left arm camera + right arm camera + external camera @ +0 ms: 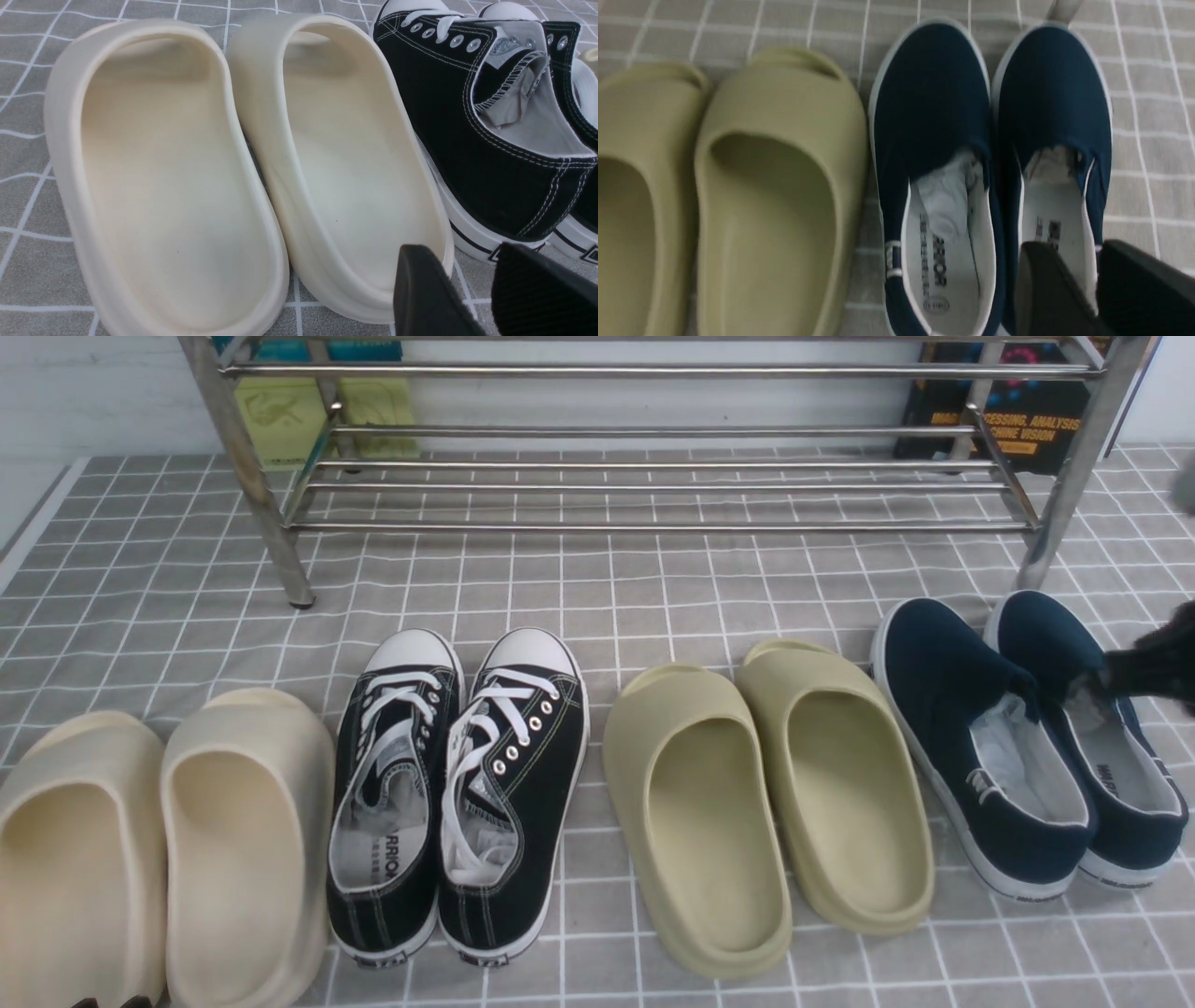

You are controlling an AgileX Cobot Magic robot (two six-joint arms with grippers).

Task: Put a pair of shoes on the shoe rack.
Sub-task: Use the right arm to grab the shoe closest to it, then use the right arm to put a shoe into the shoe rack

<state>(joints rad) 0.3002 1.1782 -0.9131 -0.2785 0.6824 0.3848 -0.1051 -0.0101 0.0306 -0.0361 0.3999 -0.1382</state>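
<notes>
The pair of shoes, two navy slip-ons with white soles, stands side by side at the right of the row: left shoe (980, 747) (934, 140), right shoe (1074, 653) (1052, 107). My right gripper (1134, 672) (1083, 254) hangs over the right shoe's opening. It is open, with both fingers still above the shoe. The silver shoe rack (653, 486) stands behind with bare rails. My left gripper (467, 261) is open over the cloth with nothing between its fingers.
From the left, the row holds cream slides (159, 840) (187, 163), black lace-up sneakers (457, 784) (490, 140) and olive slides (766, 803) (761, 200), all on a grey checked cloth (607, 588). Books (1018, 420) and a green item (280, 415) lean behind the rack.
</notes>
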